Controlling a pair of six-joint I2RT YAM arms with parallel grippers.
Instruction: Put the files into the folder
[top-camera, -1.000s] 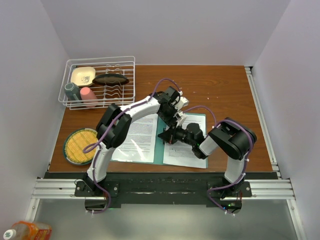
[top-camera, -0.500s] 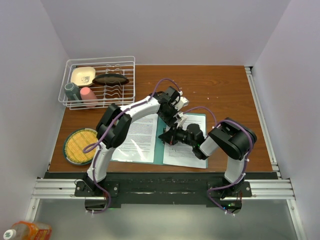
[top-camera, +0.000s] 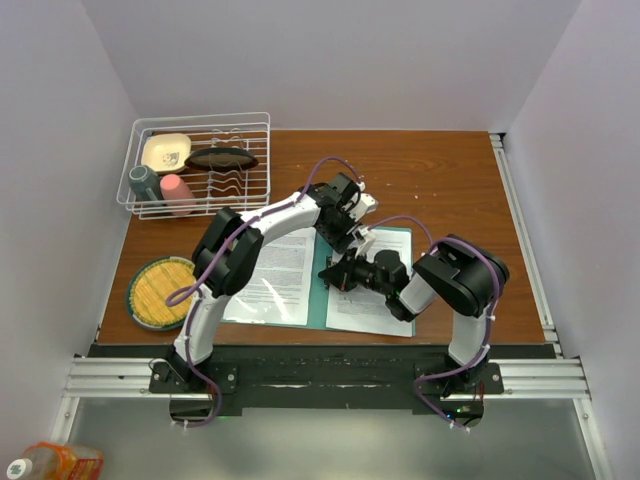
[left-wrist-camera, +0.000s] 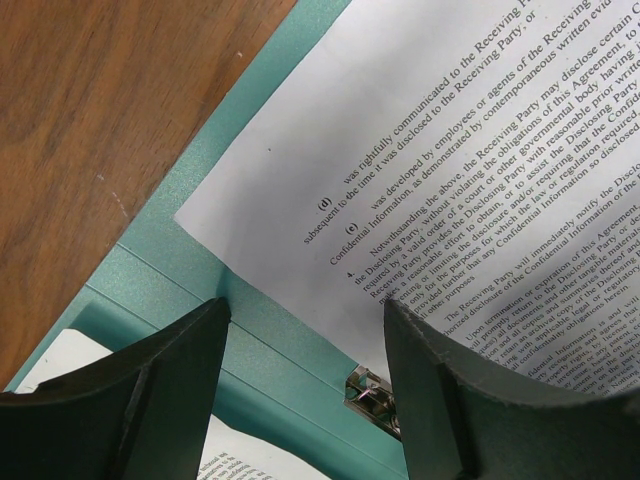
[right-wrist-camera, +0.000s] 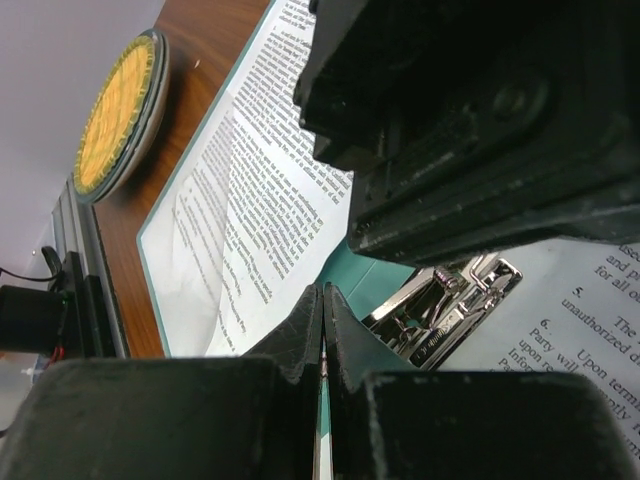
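At the middle of the tabletop's (top-camera: 450, 180) near edge the folder (top-camera: 318, 292) lies open and flat, with the files on it: the left sheet (top-camera: 280, 272) on its left half, the right sheet (top-camera: 372, 305) on its right half, the bare teal spine between them.

Over the last second very little has moved; the right arm's elbow has edged slightly toward the left, and nothing else has visibly shifted. The left gripper (top-camera: 351, 228) still hangs over the folder's far edge by the spine, its fingers (left-wrist-camera: 170, 390) apart and holding nothing; between them the left wrist view shows the far corner of the right sheet and the metal clip (left-wrist-camera: 368, 392). The right gripper (top-camera: 338, 272) stays pressed shut and empty, its tip (right-wrist-camera: 322, 300) low over the spine just beside the clip (right-wrist-camera: 445, 300).

Both sheets are unmoved; I judge the placing largely done, and the work now at the clip; whether the right sheet's edge is under it cannot be told. Such stillness suggests a fine adjustment rather than a new reach.
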